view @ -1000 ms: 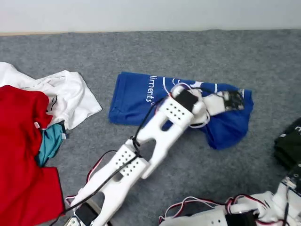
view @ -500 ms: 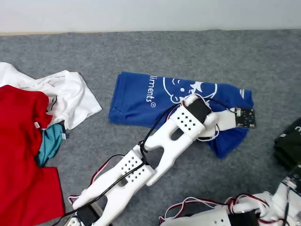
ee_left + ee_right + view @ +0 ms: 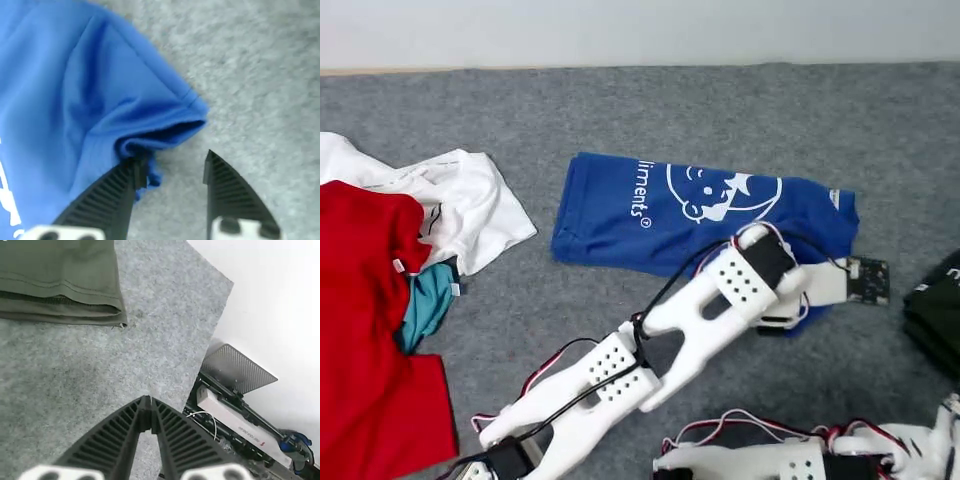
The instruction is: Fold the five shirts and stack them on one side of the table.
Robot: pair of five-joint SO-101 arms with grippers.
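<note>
The blue shirt (image 3: 650, 215) lies mid-table before me, half folded, print up. The white shirt (image 3: 460, 200), red shirt (image 3: 365, 320) and teal shirt (image 3: 425, 300) are heaped at the left edge. An olive shirt (image 3: 60, 275), folded I think, lies at the right edge.

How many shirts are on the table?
5: blue printed shirt mid-table; crumpled white shirt and red shirt at the left; teal shirt peeking from under the red; folded dark green shirt at the right edge. More may hide underneath.
</note>
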